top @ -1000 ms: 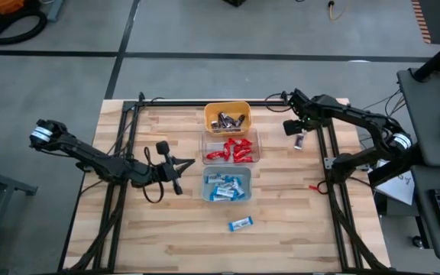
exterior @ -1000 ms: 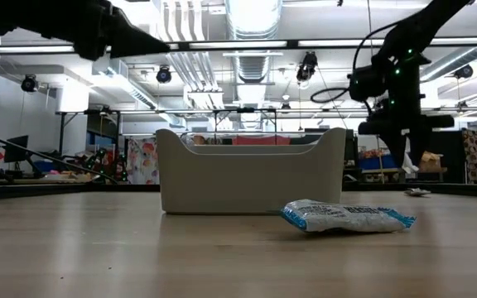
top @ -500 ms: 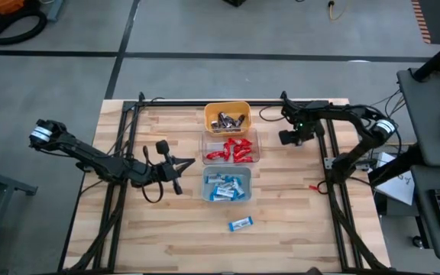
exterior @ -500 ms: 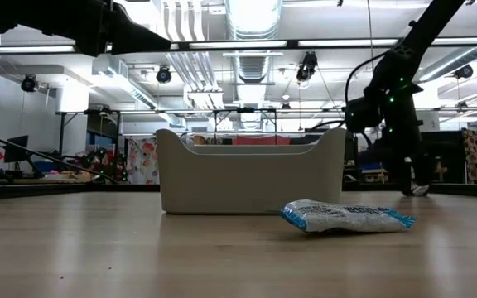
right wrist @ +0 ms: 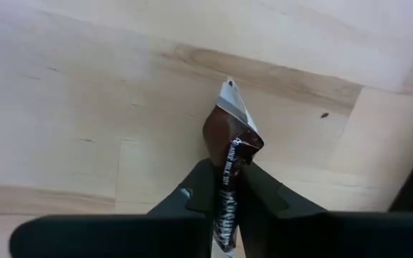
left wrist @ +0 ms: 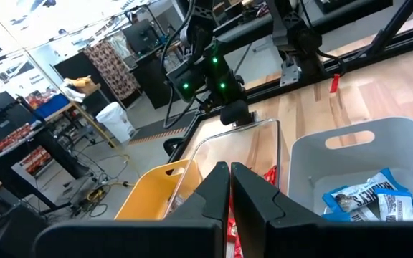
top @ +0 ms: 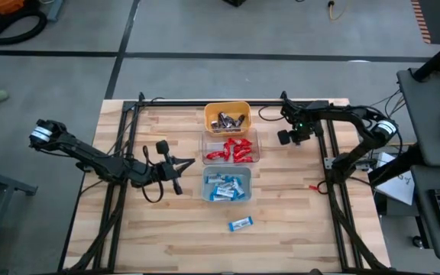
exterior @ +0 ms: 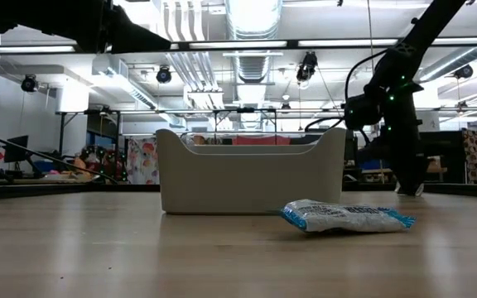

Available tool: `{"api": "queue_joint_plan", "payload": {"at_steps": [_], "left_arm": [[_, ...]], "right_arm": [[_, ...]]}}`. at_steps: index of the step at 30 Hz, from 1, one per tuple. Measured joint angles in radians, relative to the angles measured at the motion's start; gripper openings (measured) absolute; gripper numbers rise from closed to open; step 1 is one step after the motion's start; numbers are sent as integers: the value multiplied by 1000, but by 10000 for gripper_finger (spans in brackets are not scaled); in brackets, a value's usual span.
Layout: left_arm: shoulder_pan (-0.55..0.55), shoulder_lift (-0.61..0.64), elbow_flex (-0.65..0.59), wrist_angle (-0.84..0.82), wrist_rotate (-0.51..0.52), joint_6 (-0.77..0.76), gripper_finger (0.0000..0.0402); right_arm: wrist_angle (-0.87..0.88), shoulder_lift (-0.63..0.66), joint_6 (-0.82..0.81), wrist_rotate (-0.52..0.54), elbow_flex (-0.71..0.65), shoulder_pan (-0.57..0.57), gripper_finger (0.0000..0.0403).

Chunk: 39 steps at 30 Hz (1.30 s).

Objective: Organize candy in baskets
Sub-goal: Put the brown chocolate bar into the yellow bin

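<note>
Right gripper point(right wrist: 228, 188), low over the tabletop point(top: 281, 198) beside the clear bin point(top: 255, 145), fingers closed on a dark brown bar point(right wrist: 229, 154); the bar's long axis runs out between them. The yellow bin point(top: 227, 108), already holding dark bars, lies just past the clear one, nearest this arm. Left gripper point(left wrist: 230, 188) waits shut beside the bins. In the high view the gripped bar is hidden.

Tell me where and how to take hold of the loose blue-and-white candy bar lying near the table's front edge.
Grip the blue-and-white candy bar across its narrow middle, coming straight down from above. It lies flat on the wooden table, alone, just in front of the grey-blue basket, so nothing blocks a tool's fingers on either long side. Its crimped ends look too thin to pinch reliably.
</note>
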<state>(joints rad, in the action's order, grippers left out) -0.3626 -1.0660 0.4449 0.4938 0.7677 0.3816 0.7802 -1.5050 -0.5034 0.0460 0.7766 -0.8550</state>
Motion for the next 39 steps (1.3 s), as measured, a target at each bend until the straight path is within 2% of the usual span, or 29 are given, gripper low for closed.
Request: {"api": "queue_joint_plan", "payload": {"at_steps": [8, 12, 16, 20, 25, 27, 33, 39], "left_arm": [[0, 0, 0, 1, 0, -24, 0], [0, 0, 0, 21, 0, -30, 0], [0, 0, 0, 42, -1, -30, 0], [0, 0, 0, 49, 0, -42, 0], [1, 0, 0, 55, 7, -82, 0], [1, 0, 0, 55, 8, -91, 0], [4, 0, 0, 55, 10, -95, 0], [5, 0, 0, 54, 11, -100, 0]], "right_arm": [[-70, 238, 70, 53, 27, 23, 26], [-323, 359, 154, 30, 24, 63, 25], [-599, 385, 267, -84, 1, 114, 24], [-914, 332, 345, -177, -19, 177, 24], [-1260, 158, 402, -177, -30, 244, 31], [-1343, 82, 407, -174, -10, 246, 34], [-1344, -51, 399, -177, 53, 246, 46], [-1294, -111, 392, -174, 85, 246, 90]]}}
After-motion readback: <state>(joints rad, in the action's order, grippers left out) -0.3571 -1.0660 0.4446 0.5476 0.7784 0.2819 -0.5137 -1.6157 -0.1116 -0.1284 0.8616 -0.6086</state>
